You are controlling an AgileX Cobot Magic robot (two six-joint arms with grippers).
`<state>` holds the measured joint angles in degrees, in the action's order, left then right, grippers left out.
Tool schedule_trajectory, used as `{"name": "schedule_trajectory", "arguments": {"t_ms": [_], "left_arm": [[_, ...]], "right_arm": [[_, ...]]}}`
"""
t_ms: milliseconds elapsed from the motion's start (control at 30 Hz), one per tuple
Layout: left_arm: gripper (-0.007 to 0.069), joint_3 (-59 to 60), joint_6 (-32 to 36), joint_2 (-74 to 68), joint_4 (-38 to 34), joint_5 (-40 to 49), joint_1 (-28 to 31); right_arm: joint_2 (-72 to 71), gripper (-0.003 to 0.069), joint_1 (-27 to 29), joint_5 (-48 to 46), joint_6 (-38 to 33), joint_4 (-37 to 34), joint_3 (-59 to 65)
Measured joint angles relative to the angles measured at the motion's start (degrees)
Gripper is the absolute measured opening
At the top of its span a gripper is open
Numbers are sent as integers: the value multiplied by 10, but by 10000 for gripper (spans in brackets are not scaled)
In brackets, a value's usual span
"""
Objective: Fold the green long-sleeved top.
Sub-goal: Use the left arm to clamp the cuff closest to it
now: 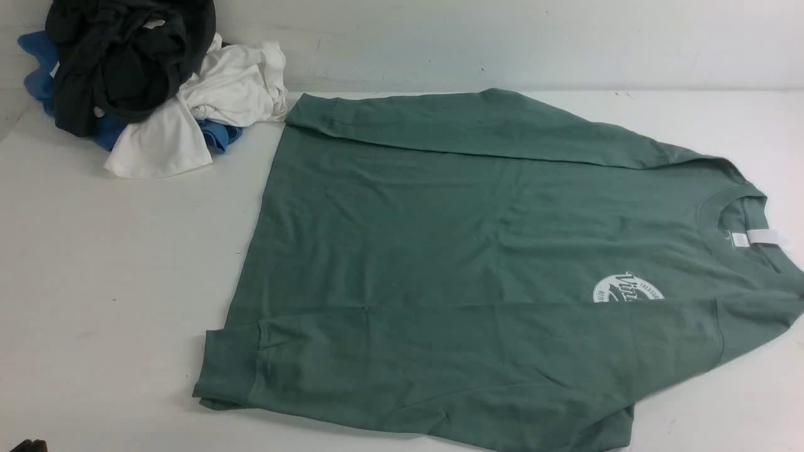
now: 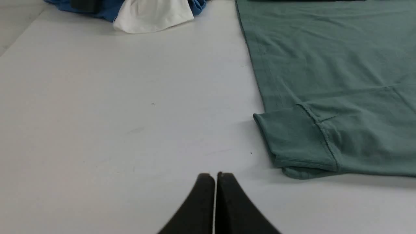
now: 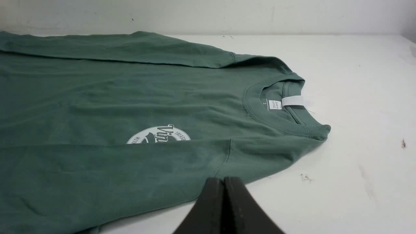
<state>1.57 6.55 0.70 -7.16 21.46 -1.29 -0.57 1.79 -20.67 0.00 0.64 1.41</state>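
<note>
The green long-sleeved top (image 1: 452, 251) lies flat on the white table, collar to the right and hem to the left. Both sleeves are folded in along the body; the near sleeve covers half of the white round logo (image 1: 628, 290). A white neck label (image 1: 757, 238) shows inside the collar. The near cuff (image 2: 292, 143) lies at the hem corner. My left gripper (image 2: 215, 175) is shut and empty over bare table, short of that cuff. My right gripper (image 3: 224, 179) is shut and empty above the table, short of the near edge of the top (image 3: 130, 130).
A heap of black (image 1: 125, 56), white (image 1: 220, 94) and blue (image 1: 38, 63) garments sits at the far left corner, against the back wall. Bare white table (image 1: 113, 282) stretches left of the top, and another bare stretch (image 3: 364, 130) lies right of the collar.
</note>
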Motion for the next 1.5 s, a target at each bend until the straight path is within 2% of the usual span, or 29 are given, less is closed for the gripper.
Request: {"name": "schedule_trajectory", "arguments": {"t_ms": [1100, 1200, 1333, 1367, 1433, 1500], "left_arm": [[-7, 0, 5, 0, 2, -7, 0], [-7, 1, 6, 0, 2, -39, 0], [-7, 1, 6, 0, 2, -136, 0], [-7, 1, 4, 0, 1, -193, 0], [-7, 1, -1, 0, -1, -229, 0], [-7, 1, -4, 0, -3, -290, 0]], "right_arm": [[0, -14, 0, 0, 0, 0, 0], [0, -14, 0, 2, 0, 0, 0], [0, -14, 0, 55, 0, -6, 2], [0, -14, 0, 103, 0, -6, 2], [0, -14, 0, 150, 0, -6, 2], [0, -14, 0, 236, 6, -6, 2]]}}
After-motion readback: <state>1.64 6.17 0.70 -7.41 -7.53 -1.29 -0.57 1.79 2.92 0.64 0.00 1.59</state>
